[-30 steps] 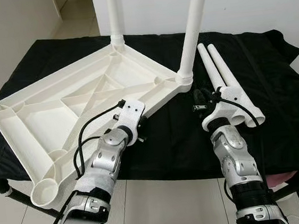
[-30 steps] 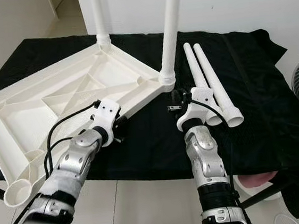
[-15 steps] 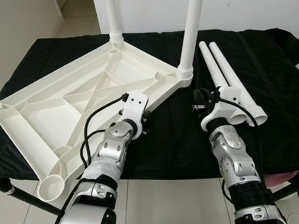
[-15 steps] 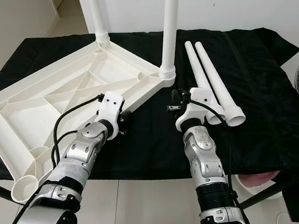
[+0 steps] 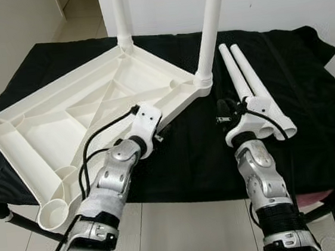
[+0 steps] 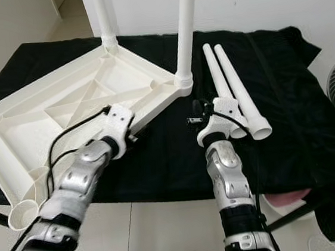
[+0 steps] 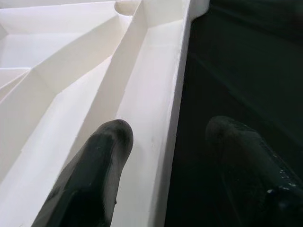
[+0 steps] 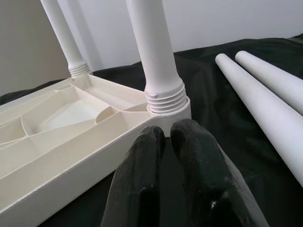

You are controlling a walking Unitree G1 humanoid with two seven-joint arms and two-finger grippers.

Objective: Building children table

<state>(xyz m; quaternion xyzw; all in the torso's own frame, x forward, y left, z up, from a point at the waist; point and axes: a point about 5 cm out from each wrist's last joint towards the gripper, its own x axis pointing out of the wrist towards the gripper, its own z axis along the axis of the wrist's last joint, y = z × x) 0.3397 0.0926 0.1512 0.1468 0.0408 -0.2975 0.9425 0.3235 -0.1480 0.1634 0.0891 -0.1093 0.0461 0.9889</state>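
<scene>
your right gripper is pinched shut, empty; loose legs lie just to its right, long axis pointing away. left gripper gapes wide astride tabletop rim. right arm's nearer the legs.

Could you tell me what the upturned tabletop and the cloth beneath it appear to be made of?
The tabletop looks like moulded white plastic, matte: one-piece ribs and round sockets underneath. The cloth seems a thin black woven fabric, dull, wrinkled and draping over the edge.
</scene>
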